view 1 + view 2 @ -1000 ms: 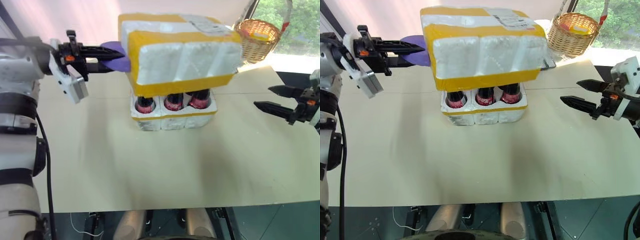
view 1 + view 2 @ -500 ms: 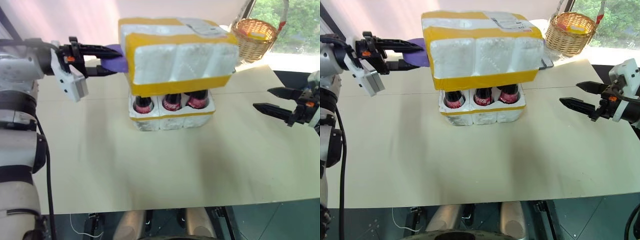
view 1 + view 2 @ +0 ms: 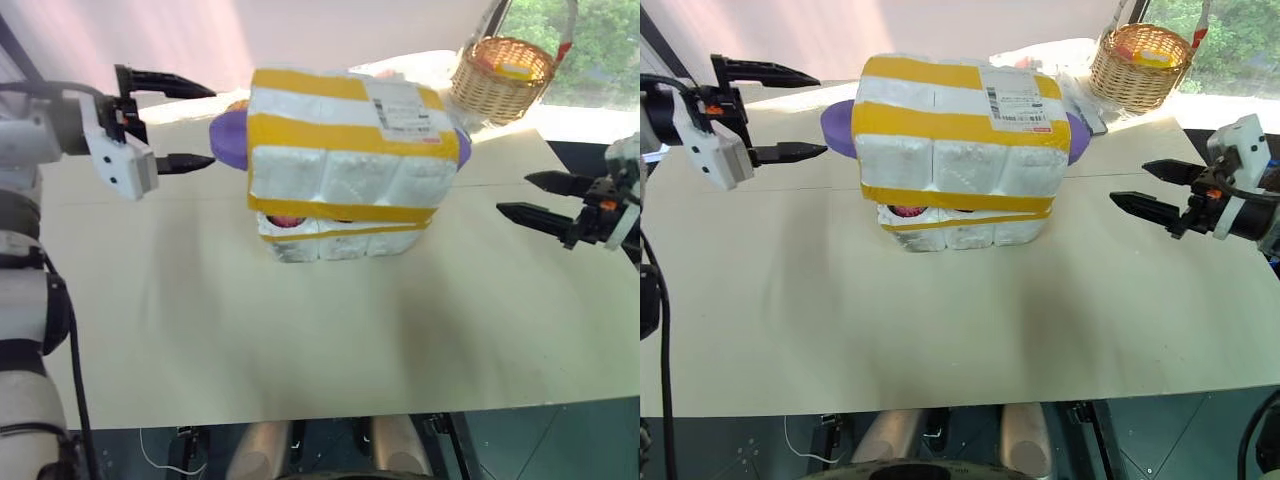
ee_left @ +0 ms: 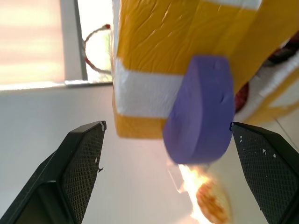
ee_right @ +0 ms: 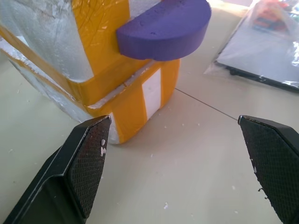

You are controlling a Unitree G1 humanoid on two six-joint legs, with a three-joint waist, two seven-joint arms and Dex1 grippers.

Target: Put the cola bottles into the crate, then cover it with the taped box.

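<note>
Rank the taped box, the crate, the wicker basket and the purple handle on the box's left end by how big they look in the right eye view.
1. taped box, clearly largest.
2. crate and wicker basket: not ranked; the crate is mostly covered by the box, the basket sits farther back.
3. purple handle, smallest.

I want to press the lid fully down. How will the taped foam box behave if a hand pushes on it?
The taped box looks like light foam, so it would probably shift or tip easily. It sits tilted on the crate, so a sideways push may slide it off. The foam may dent.
</note>
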